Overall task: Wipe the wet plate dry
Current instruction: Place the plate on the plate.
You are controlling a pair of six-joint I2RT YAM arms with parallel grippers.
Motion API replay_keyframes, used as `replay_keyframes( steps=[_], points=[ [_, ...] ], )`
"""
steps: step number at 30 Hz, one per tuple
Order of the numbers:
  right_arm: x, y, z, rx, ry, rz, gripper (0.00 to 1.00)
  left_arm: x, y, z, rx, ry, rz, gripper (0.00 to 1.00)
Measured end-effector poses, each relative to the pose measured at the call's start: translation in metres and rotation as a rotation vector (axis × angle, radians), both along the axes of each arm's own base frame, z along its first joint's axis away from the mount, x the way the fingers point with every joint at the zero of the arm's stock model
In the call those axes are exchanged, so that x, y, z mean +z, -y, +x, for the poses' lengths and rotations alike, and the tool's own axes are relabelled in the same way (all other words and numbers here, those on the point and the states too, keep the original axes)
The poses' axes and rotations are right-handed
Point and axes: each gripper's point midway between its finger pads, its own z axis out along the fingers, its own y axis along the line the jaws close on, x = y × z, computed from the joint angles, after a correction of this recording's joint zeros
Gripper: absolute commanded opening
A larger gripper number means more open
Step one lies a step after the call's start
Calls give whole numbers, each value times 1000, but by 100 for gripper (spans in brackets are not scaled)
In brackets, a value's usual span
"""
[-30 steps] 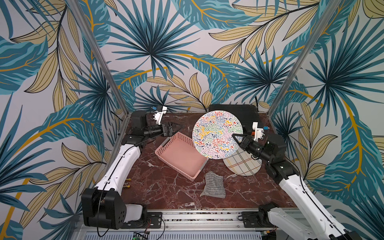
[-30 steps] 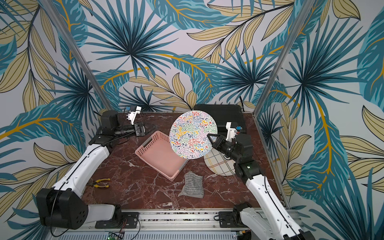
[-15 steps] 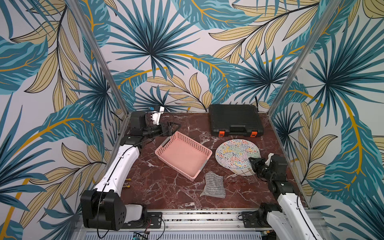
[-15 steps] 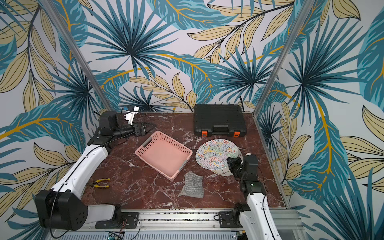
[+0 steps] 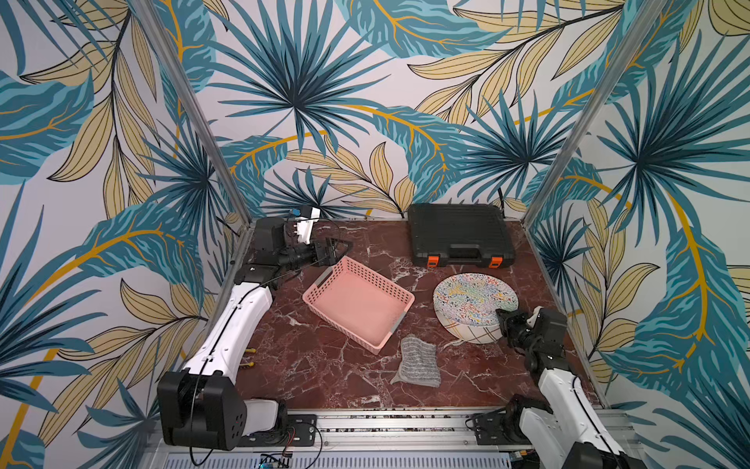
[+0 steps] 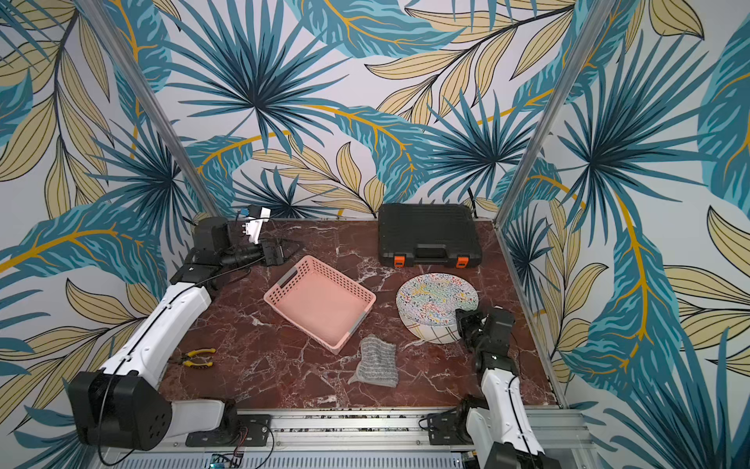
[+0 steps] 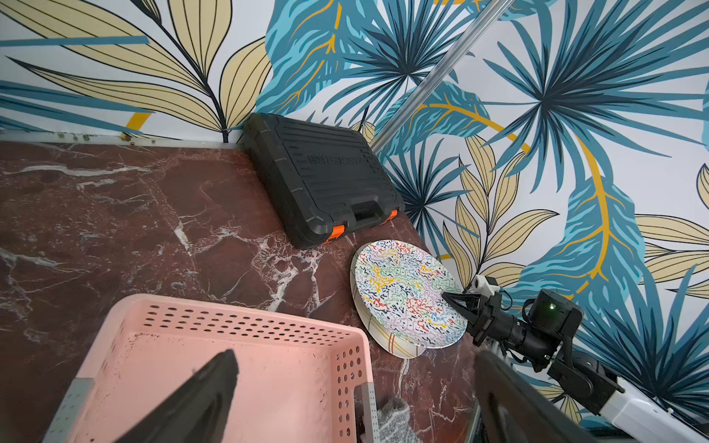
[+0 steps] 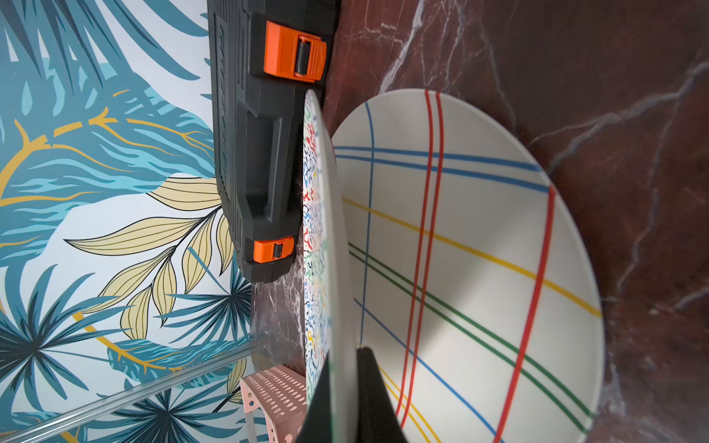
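We logged the right gripper (image 5: pixel 503 320) clamped on the speckled plate (image 5: pixel 475 294) by its rim, low over the striped plate (image 5: pixel 473 336) near the black case (image 5: pixel 458 231). The left gripper (image 5: pixel 340 247) had its jaws apart, empty, by the pink basket (image 5: pixel 373 276). We judged the best move was a steady rim hold, with left fetching the cloth (image 5: pixel 416 361).

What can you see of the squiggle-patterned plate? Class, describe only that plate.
The squiggle-patterned plate is round and shallow, seemingly glazed ceramic, with dense multicolour squiggles on top and a plain pale underside. The right tool is shut on its rim. It lies tilted over a striped plate, raised at the tool's side, just in front of the black case. No wetness shows.
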Motion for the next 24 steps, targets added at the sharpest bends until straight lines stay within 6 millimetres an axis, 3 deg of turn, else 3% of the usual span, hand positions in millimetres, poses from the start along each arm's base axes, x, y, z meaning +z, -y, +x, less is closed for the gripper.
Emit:
replay_keyframes(
  steps=[12, 16, 24],
  points=[
    [-11, 2, 13, 41, 0, -10, 0, 0, -1, 0, 2, 0, 0, 100],
    [-11, 2, 11, 47, -2, -33, 20, 0, -1, 0, 2, -1, 0, 100],
    [-23, 3, -5, 53, -76, -79, 38, -1, -1, 0, 2, -2, 0, 100]
  ],
)
